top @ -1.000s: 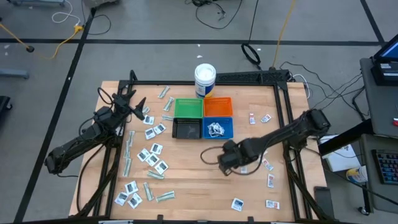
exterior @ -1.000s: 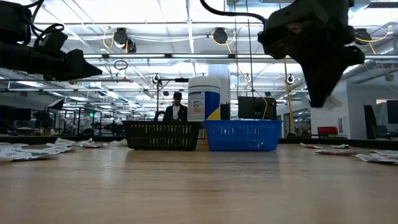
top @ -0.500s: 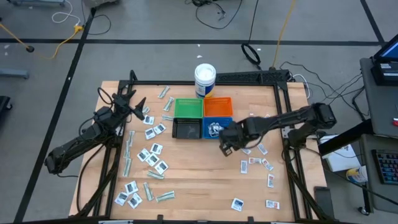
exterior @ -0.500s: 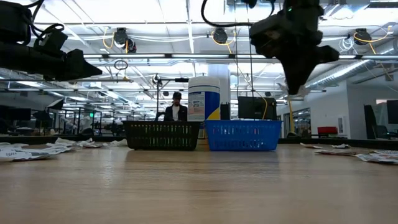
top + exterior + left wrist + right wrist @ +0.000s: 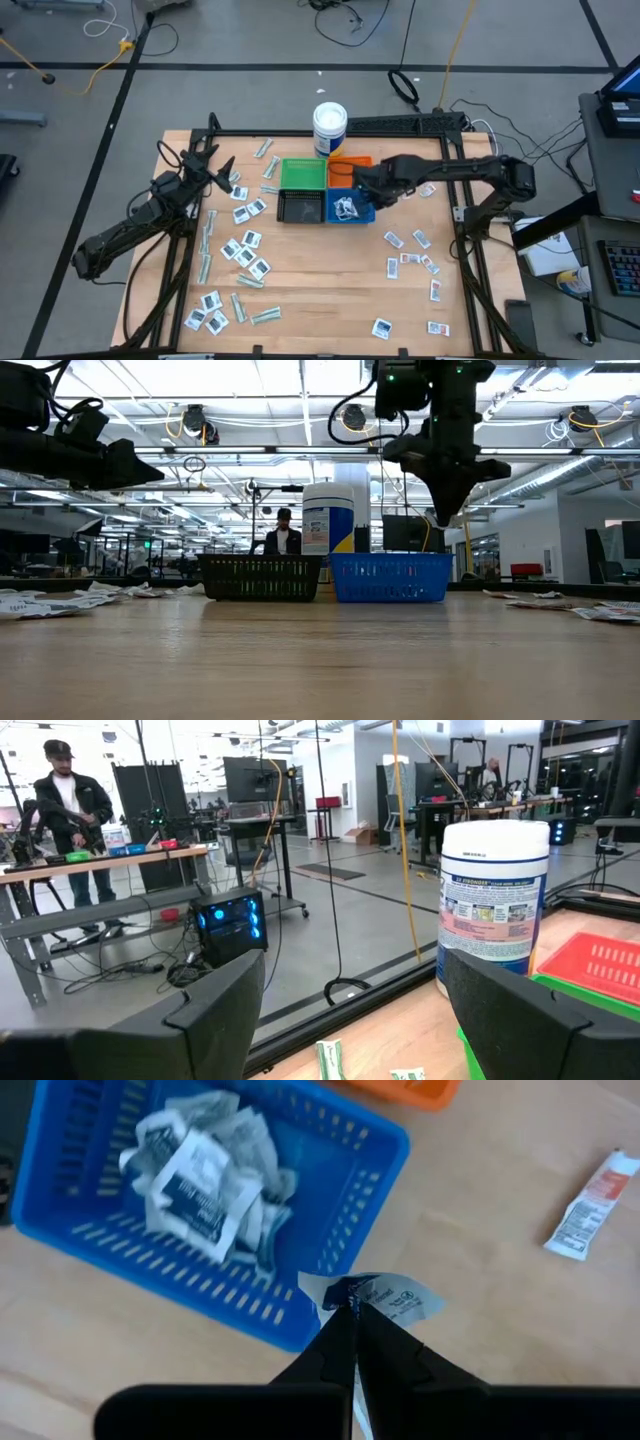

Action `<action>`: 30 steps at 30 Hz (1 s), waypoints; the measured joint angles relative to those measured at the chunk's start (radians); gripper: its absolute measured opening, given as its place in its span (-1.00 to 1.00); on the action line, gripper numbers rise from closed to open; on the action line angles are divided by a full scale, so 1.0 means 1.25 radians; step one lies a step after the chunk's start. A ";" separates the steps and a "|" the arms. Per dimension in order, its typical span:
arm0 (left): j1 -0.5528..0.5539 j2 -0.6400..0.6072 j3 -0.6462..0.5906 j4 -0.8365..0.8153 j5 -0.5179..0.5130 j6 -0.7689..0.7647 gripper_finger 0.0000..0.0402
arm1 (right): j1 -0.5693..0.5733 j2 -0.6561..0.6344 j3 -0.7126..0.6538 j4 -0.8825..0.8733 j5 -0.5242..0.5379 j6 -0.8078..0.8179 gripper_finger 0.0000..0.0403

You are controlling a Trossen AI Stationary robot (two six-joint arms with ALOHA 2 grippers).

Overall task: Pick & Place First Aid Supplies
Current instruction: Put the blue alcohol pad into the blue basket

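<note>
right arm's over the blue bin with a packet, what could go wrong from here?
1. The right gripper pinches the white packet only by a corner, and it sits above the blue bin's right rim, not its middle. Released here, the packet may land on the rim or the table.
2. The bin already holds a loose heap of packets; a low release could snag them.

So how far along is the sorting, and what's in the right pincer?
Done: a small heap of white sachets lies in the blue bin. In hand: the right pincer, shut on a white packet, hangs by the bin's edge. Left: dozens of packets on the left side and several on the right. The left pincer waits open.
</note>
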 joint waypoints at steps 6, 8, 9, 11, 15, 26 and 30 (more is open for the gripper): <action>0.000 0.000 0.000 0.000 0.000 0.000 0.53 | -0.018 0.005 0.002 0.050 -0.003 0.015 -1.00; 0.000 0.000 0.000 0.000 0.000 0.000 0.53 | -0.018 0.030 0.019 0.067 -0.003 0.019 -1.00; 0.000 0.000 0.000 0.000 0.000 0.000 0.53 | -0.018 0.042 0.029 0.066 -0.004 0.020 -1.00; 0.000 0.000 0.000 0.000 0.000 0.000 0.53 | -0.018 0.070 0.062 0.065 -0.004 0.018 -1.00; 0.000 0.000 0.000 0.000 0.000 0.000 0.53 | -0.018 0.133 0.132 0.064 -0.004 -0.005 -1.00; 0.000 0.000 0.000 0.000 0.000 0.000 0.53 | -0.018 0.300 0.322 0.045 -0.021 -0.052 -1.00; 0.000 0.000 0.000 0.000 0.000 0.000 0.53 | -0.017 0.335 0.327 0.041 -0.060 -0.061 -1.00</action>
